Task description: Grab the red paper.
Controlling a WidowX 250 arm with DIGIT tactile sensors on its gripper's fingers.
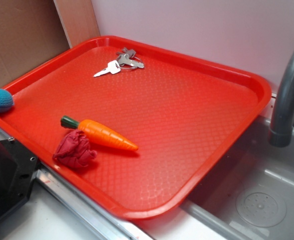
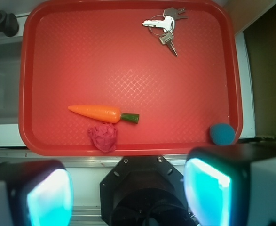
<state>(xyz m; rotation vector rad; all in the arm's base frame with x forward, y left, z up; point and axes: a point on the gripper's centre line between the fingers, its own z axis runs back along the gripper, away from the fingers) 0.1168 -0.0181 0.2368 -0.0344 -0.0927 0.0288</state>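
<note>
I am holding my gripper [image 2: 128, 197] spread wide and empty, its two fingers [image 2: 48, 195] framing the bottom of the wrist view, well above the tray [image 2: 128, 56] and back from its near rim. Nothing of the grab is done yet: the red paper [image 2: 102, 136] is lying untouched on the tray, close to the near edge, just beside the stem end of the toy carrot [image 2: 102, 113]. In the exterior view the red paper [image 1: 75, 149] looks to be touching or nearly touching the carrot [image 1: 101, 134].

What is left, I judge, is moving forward, descending and closing. The raised near rim and the carrot are crowding the wad on two sides; its left and right flanks are looking open. The keys [image 2: 163, 26] and the blue ball [image 2: 221, 133] are sitting well apart.
</note>
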